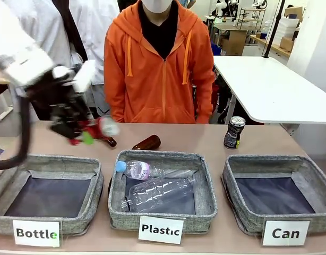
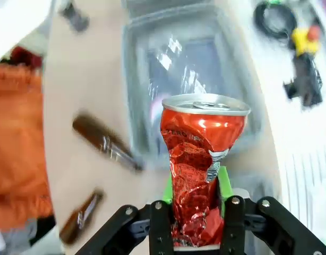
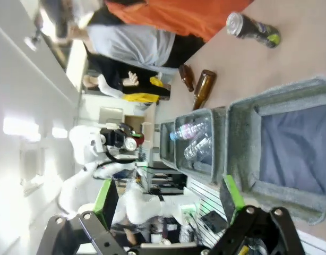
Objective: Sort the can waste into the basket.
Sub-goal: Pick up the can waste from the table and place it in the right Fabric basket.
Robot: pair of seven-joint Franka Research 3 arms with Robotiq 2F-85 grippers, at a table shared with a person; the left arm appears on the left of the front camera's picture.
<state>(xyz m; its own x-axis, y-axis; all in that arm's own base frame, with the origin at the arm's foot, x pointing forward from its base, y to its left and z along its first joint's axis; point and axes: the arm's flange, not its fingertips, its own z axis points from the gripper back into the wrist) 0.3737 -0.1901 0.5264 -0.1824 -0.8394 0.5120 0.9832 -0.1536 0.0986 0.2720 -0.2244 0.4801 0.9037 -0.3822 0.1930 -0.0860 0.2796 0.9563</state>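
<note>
Red crushed metal is what we see pinched between the green pads of the left claw: the crushed can, gripped low on its crumpled body with the intact top pointing away, which we judge leaves it free to drop cleanly. It hangs above the bench well left of the Can basket, past the Plastic bin beside that basket. The black can stands upright just behind the basket's far left corner. The basket shows only dark lining; the Plastic bin holds clear bottles. The right claw is spread, gripping nothing.
</note>
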